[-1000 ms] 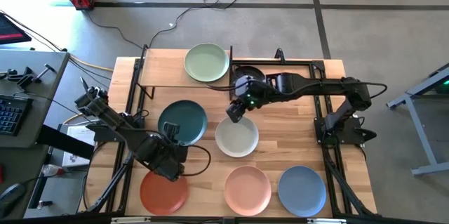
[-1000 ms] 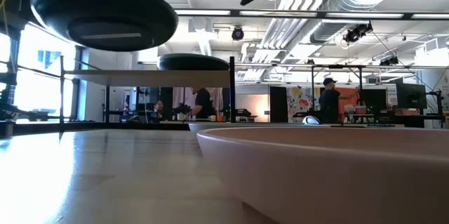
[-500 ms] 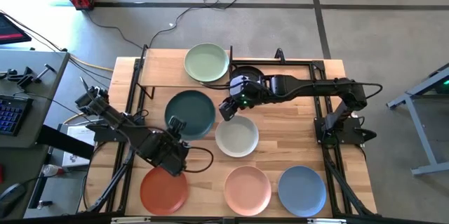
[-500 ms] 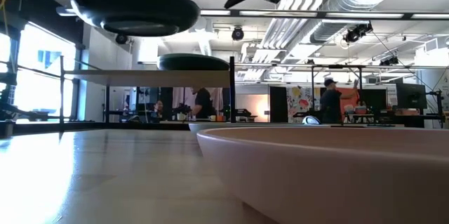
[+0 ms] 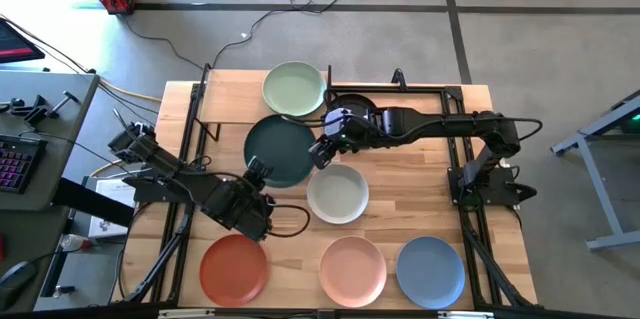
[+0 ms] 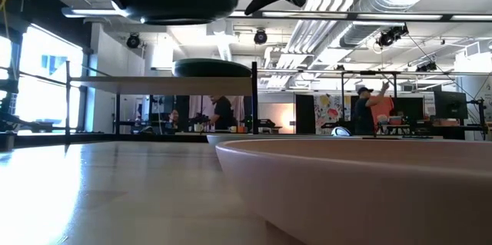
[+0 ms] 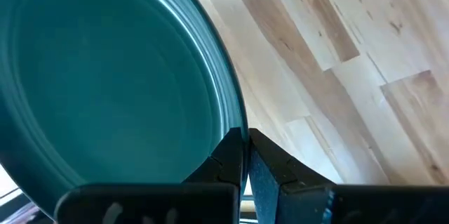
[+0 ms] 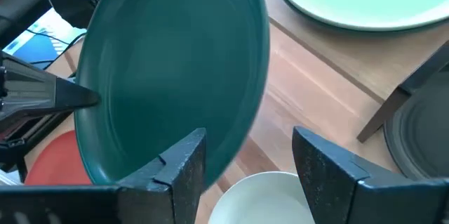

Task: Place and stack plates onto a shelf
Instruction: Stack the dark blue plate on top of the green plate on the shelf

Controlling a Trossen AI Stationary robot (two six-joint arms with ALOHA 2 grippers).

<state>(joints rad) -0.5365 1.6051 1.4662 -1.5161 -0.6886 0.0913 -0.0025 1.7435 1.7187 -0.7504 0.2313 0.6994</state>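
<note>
Just changed: you have carried the dark teal plate point(image 5: 281, 150) up the high view, from left of centre a second ago to just below the shelf point(image 5: 228, 99); in the low view it has slid from the upper left to the top centre.
Left gripper: your left gripper point(image 5: 256, 173) has its fingers pressed together on the teal plate's near rim, as the left wrist view shows, and the plate hangs clear of the tabletop point(image 5: 400, 211).
Right gripper: your right gripper point(image 5: 322, 149) has drawn in from over the off-white plate point(image 5: 337, 193) to the teal plate's right edge. Its fingers are spread, with the rim just ahead of the gap; I judge it is not gripping yet.
Teal plate: held tilted, near the middle of the high view, just below the pale green plate point(image 5: 294, 89).
Shelf: the pale green plate lies at the right end of the board; the left part is bare wood.
Charcoal plate: a charcoal plate point(image 5: 352, 106) sits right of the green one, largely under your right arm; whether it lies on the board I cannot tell.
Left to place: terracotta plate point(image 5: 233, 269), pink plate point(image 5: 352, 266) and blue plate point(image 5: 430, 270) along the bottom of the high view, the off-white one at centre.
What it means: this looks like a hand-over or a two-handed steadying before the teal plate goes onto the shelf; the task is in its early part.
Watch: a thin pinch on one rim could let the plate swing.
</note>
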